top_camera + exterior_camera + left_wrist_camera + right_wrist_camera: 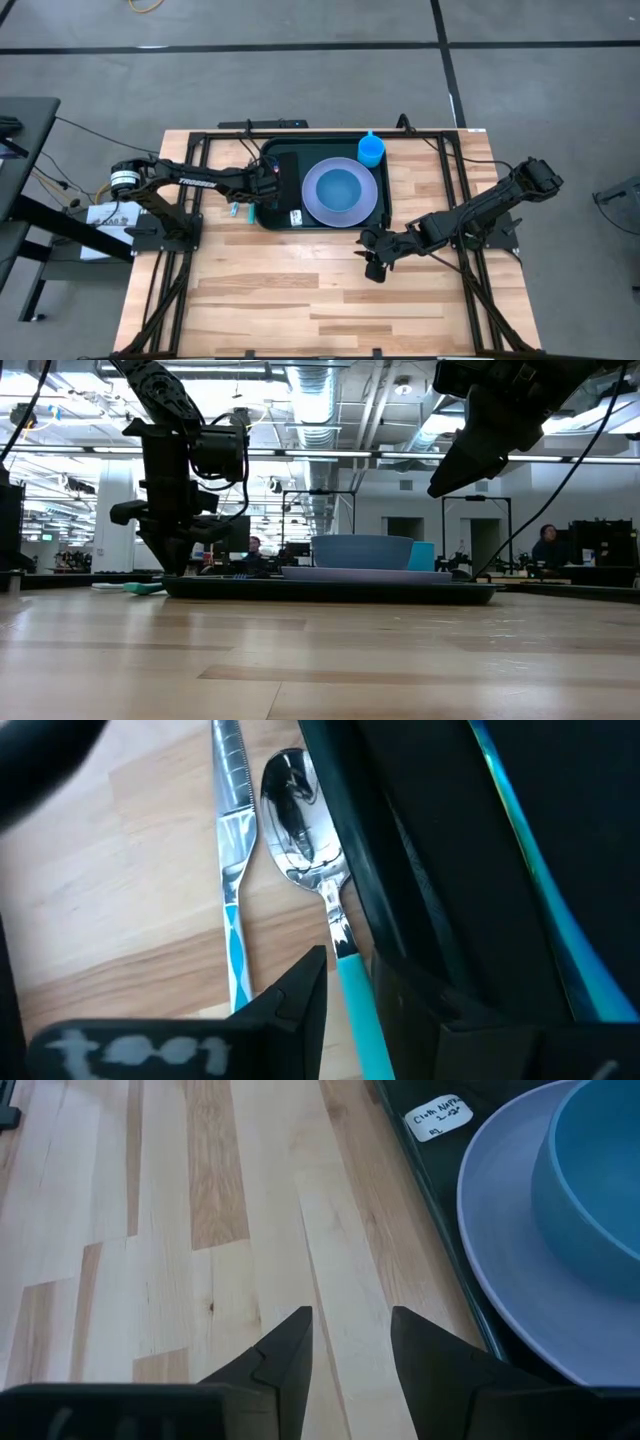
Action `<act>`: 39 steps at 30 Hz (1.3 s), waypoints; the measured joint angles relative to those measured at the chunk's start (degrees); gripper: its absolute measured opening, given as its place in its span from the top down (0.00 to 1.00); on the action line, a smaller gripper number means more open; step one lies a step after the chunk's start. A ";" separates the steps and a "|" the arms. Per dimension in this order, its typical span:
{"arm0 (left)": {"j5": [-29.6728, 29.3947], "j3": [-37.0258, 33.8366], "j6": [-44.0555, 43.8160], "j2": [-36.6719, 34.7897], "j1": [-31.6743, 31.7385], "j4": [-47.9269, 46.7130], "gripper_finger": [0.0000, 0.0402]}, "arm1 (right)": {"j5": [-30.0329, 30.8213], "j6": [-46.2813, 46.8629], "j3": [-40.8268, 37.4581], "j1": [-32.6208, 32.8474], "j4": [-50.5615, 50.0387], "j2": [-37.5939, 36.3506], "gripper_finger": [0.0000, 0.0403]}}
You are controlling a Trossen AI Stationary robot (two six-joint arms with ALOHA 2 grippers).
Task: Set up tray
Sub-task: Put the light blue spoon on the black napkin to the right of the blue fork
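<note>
Tray [270, 215], dark green-black, rectangular, raised rim: on wooden table [300, 300], carrying lavender plate [340, 192]. Judged stiff, light; grip the rim. Left gripper [348, 995] at its outer edge, fingers parted astride teal-handled spoon [305, 830]. Right gripper [350, 1345] beside tray, open, empty.

Dark green-black rectangular tray [270, 215]; lavender round plate [312, 205]; blue bowl [340, 187]; bright blue cup [371, 150]; teal-handled steel spoon [305, 840]; pale wood-plank counter [300, 290].
</note>
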 joint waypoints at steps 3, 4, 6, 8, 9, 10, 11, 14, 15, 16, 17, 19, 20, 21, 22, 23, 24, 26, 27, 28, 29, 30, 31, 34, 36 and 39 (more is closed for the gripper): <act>-0.01 -0.02 0.68 0.00 0.00 -0.02 0.82 | 0.00 0.00 0.00 -0.02 0.00 0.00 0.68; -0.02 -0.02 0.70 0.00 0.00 -0.02 0.82 | 0.00 0.00 0.00 -0.02 0.00 0.00 0.68; -0.20 -0.02 1.12 0.00 0.00 -0.02 0.82 | 0.00 0.00 0.00 -0.02 0.00 0.00 0.68; -0.22 -0.02 1.55 -0.02 0.00 -0.02 0.82 | 0.00 0.00 0.00 -0.01 0.00 0.00 0.68; -0.22 -0.02 1.78 -0.02 0.00 -0.02 0.82 | 0.00 0.00 0.00 0.00 0.00 0.00 0.68; -0.22 -0.02 1.87 -0.02 0.01 -0.02 0.82 | 0.00 0.00 0.00 -0.01 0.00 0.00 0.68; -0.22 -0.02 1.89 -0.02 0.02 -0.02 0.82 | 0.00 0.00 0.00 0.00 0.00 0.00 0.68; -0.18 -0.02 2.26 -0.02 0.02 -0.02 0.82 | 0.00 0.00 0.00 -0.01 0.01 0.00 0.68; -0.18 -0.02 2.50 -0.02 0.02 -0.02 0.82 | 0.00 0.00 0.00 0.00 0.00 0.00 0.68; -0.18 -0.02 2.78 -0.02 0.02 -0.02 0.82 | 0.00 0.00 0.00 0.00 0.01 0.00 0.68; -0.18 -0.02 2.91 -0.02 0.00 -0.02 0.82 | 0.00 0.00 0.00 -0.01 0.02 0.00 0.68; -0.18 -0.02 2.91 -0.02 0.00 -0.02 0.82 | 0.00 0.00 0.00 -0.01 0.02 0.00 0.68; -0.18 -0.04 2.91 -0.02 0.00 -0.01 0.82 | 0.00 0.00 0.00 0.00 0.02 0.00 0.68; -0.19 -0.04 2.91 -0.02 0.00 -0.02 0.82 | 0.00 0.00 0.00 0.00 0.02 0.00 0.68; -0.29 -0.06 2.91 -0.02 0.00 -0.01 0.82 | 0.00 0.00 0.00 0.00 0.02 0.00 0.68; -0.42 -0.07 2.91 -0.02 0.00 -0.02 0.82 | 0.00 0.00 0.00 0.00 0.02 0.00 0.68; -0.44 -0.07 2.91 -0.03 0.00 -0.01 0.82 | 0.00 0.00 0.00 0.00 0.02 0.00 0.68; -0.46 -0.07 2.91 -0.04 -0.02 0.02 0.82 | 0.00 0.00 0.00 0.00 0.02 0.00 0.68; -0.47 -0.07 2.92 -0.04 -0.04 -0.01 0.82 | 0.00 0.00 0.00 0.00 0.02 0.00 0.68; -0.48 -0.17 2.97 -0.05 -0.04 0.06 0.82 | 0.00 0.00 0.00 0.00 0.02 0.00 0.68; -0.41 -0.61 3.02 -0.09 -0.04 0.56 0.82 | -0.01 0.00 0.00 0.00 0.02 0.00 0.68; -0.26 -1.19 3.00 -0.09 -0.04 1.06 0.82 | -0.02 0.00 0.00 0.00 0.02 0.00 0.68; -0.12 -1.95 2.96 -0.09 -0.04 1.64 0.82 | -0.02 0.00 0.00 0.00 0.02 0.00 0.68; -0.39 -3.87 2.58 -0.25 -0.07 3.69 0.82 | -0.02 0.00 0.00 0.00 0.04 0.00 0.68; -0.59 -4.24 2.48 -0.28 -0.09 4.72 0.82 | -0.02 0.00 0.00 0.00 0.04 0.00 0.68; -0.46 -3.80 3.03 -0.17 -0.49 5.44 0.82 | -0.02 0.00 0.00 0.00 0.04 0.00 0.68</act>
